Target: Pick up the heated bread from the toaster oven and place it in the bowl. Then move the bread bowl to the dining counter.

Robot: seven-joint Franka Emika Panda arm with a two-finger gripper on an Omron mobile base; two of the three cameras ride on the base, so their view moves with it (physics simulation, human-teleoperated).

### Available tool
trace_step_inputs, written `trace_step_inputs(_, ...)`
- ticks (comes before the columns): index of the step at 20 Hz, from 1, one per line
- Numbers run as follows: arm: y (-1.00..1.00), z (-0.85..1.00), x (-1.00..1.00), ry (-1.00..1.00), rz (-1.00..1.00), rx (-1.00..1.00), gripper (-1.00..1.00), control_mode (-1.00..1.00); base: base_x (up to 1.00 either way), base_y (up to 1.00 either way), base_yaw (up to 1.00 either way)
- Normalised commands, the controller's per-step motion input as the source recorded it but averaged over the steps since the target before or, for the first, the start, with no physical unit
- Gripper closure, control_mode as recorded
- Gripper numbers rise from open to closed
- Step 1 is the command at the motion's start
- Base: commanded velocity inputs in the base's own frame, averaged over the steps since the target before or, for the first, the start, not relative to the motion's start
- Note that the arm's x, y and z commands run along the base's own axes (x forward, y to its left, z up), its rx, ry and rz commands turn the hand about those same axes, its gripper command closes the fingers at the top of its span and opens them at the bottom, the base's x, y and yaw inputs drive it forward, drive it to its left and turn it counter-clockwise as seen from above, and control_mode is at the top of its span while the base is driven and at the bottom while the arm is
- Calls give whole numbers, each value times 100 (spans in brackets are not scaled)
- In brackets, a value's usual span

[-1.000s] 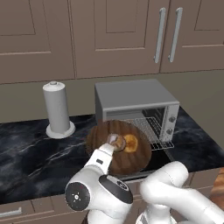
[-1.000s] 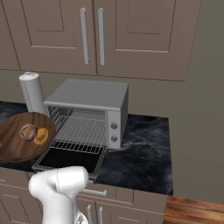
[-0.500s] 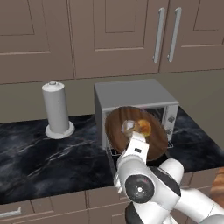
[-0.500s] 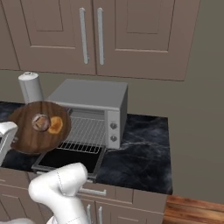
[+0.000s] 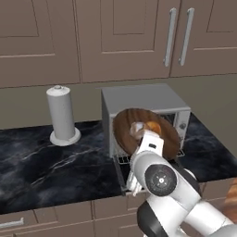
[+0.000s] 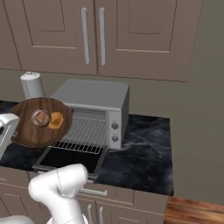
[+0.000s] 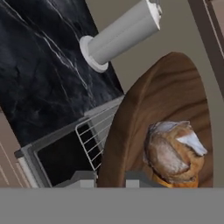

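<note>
place: in front of the toaster oven (image 5: 143, 109), above its dropped door (image 6: 68, 159), over the front edge of the black marbled counter (image 5: 46, 162)
bowl: the wooden bowl (image 6: 41, 122) is lifted clear of the counter and tilted, its inside turned toward the base cameras
bread: the heated bread (image 7: 173, 151) lies inside the bowl, touching an orange-yellow pastry (image 6: 56, 120) beside it
gripper: the gripper (image 7: 110, 178) has the bowl's near rim between its fingertips, closed down on it — a thin edge hold
step: carrying the loaded bowl off toward the dining counter, by my judgement; the bread part looks done
how to do it well: level the bowl before swinging far — at this tilt the bread could slide out; keep the pinch firm, move slowly, and clear the open door and wire rack (image 6: 85, 133)
bystander: a white-grey upright cylinder (image 5: 61, 113) stands toward the counter's back left, well apart from the bowl
</note>
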Motion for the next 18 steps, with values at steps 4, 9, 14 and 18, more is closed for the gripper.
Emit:
trace_step_inputs(4, 0, 0, 0, 0, 0, 0, 100, 100, -64, 0, 79)
trace_step_inputs(9, 0, 0, 0, 0, 0, 0, 100, 100, -18, 0, 100)
trace_step_inputs(14, 0, 0, 0, 0, 0, 0, 100, 100, -2, 0, 100)
trace_step_inputs(18, 0, 0, 0, 0, 0, 0, 100, 100, 0, 0, 100)
